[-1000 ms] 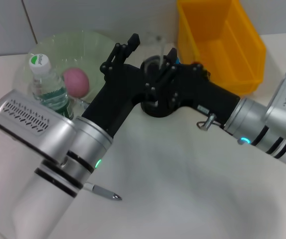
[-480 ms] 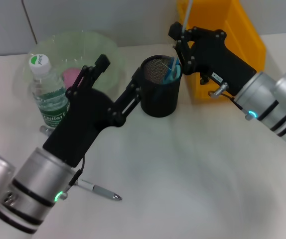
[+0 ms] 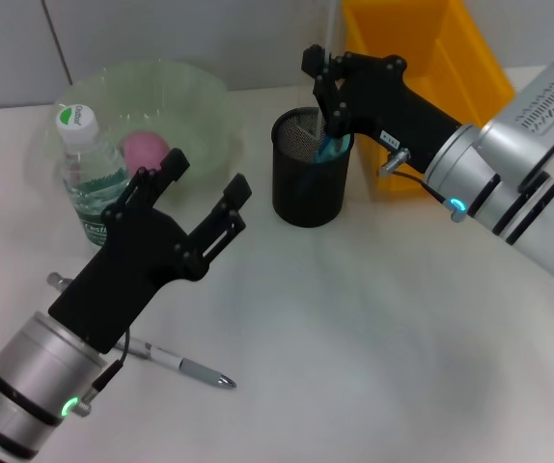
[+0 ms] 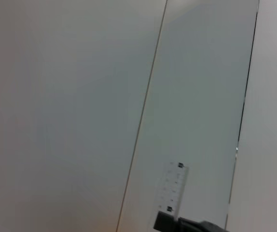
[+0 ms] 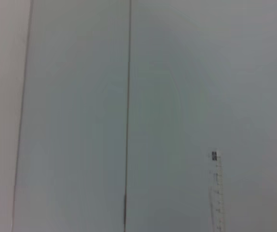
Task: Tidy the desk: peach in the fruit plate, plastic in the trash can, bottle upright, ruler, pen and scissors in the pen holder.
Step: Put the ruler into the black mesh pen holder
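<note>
My right pincer sits at the upper middle of the head view, directly over the mouth of the black mesh pen holder, and it pinches a clear ruler that rises thin and upright out of the top of the frame; the same ruler shows as a pale graduated strip against the wall in my right wrist view. Blue-handled scissors already stand inside the holder, just under my fingers. I judge the step in hand to be dropping the ruler in: it calls for lowering it straight down beside the scissors, letting go only once its end is well inside, then lifting clear without tipping the holder. My left pincer hangs spread and empty over the desk at left of centre, between the bowl and the holder. The pen lies on the desk at lower left, partly under my left arm, and looks like the last item to collect. The peach rests in the green fruit plate at upper left, the bottle stands upright in front of it, and the yellow trash can sits at upper right.
</note>
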`<state>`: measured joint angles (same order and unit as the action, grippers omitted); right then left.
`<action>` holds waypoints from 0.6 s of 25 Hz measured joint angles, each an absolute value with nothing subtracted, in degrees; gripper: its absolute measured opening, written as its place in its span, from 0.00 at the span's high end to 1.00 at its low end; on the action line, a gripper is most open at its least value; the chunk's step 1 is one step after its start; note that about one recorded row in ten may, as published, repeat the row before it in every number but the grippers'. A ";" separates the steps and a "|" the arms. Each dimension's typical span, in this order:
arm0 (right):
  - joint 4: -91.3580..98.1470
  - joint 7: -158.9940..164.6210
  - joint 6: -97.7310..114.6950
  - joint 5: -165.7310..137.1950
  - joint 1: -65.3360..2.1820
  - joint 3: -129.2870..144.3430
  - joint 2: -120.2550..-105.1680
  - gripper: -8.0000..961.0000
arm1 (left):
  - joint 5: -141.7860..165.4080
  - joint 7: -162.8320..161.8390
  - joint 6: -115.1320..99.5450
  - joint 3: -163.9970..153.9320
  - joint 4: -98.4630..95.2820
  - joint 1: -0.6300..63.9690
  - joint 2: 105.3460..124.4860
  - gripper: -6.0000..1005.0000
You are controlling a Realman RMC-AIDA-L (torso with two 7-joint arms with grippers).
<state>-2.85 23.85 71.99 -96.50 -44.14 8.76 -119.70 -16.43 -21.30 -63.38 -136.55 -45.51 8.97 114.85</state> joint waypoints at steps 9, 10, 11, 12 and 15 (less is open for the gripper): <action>-4.80 24.17 65.17 -96.85 -45.70 9.08 -119.67 0.88 | -13.87 -21.82 -62.23 -135.65 -45.46 7.86 113.73 0.21; -5.03 24.18 64.42 -96.87 -45.81 9.13 -119.68 0.88 | -13.87 -21.82 -62.23 -135.65 -45.46 7.86 113.73 0.21; -5.30 24.18 63.70 -96.88 -45.91 9.15 -119.70 0.88 | -13.84 -21.83 -62.20 -135.64 -45.43 7.83 113.69 0.21; -5.62 24.19 63.01 -96.89 -46.00 9.08 -119.70 0.87 | -13.83 -21.84 -62.17 -135.63 -45.36 7.79 113.62 0.21; -6.07 24.33 61.79 -96.91 -46.04 8.69 -119.70 0.87 | -13.81 -21.84 -62.14 -135.62 -45.28 7.77 113.53 0.21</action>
